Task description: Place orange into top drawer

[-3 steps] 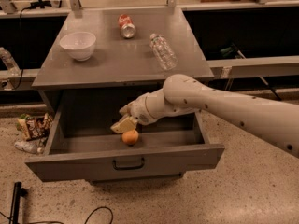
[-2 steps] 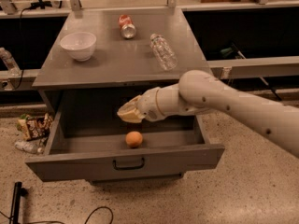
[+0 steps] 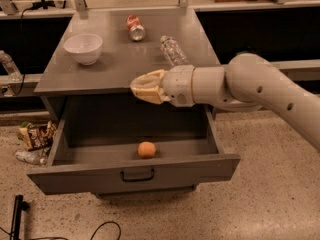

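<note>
The orange (image 3: 146,149) lies on the floor of the open top drawer (image 3: 132,175), near the front panel and about in the middle, above the dark bar handle (image 3: 137,174). My gripper (image 3: 141,87) is up at the level of the cabinet top's front edge, above the drawer's back part and well apart from the orange. It holds nothing. My arm reaches in from the right.
On the grey cabinet top (image 3: 115,64) stand a white bowl (image 3: 83,48), a red-and-silver soda can (image 3: 135,28) lying down and a clear plastic bottle (image 3: 173,50). Snack bags (image 3: 35,135) and a bottle lie on the floor at the left. A black cable (image 3: 102,230) runs along the front floor.
The gripper was down in the drawer beside the orange. It has lifted away to the cabinet top's edge, and the orange stays on the drawer floor.
</note>
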Robot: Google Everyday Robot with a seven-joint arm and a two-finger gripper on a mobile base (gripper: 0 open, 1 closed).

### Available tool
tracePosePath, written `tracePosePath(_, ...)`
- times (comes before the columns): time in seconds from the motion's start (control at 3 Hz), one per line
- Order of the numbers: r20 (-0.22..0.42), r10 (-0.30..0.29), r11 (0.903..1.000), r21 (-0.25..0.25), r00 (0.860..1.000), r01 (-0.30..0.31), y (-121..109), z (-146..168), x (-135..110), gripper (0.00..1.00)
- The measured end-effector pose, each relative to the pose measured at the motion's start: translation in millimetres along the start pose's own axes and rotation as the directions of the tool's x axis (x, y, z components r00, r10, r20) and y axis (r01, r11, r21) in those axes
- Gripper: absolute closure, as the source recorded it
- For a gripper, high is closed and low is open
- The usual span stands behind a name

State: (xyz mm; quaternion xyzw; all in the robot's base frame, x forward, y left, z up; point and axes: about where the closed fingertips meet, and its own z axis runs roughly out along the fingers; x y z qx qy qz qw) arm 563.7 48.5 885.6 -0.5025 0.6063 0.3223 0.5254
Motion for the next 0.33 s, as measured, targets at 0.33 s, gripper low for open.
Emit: tracePosePath(0.33, 0.03, -0.043, 0.9991, 0.004, 0.999, 0.043, 0.8, -1.7, -16.8, 0.85)
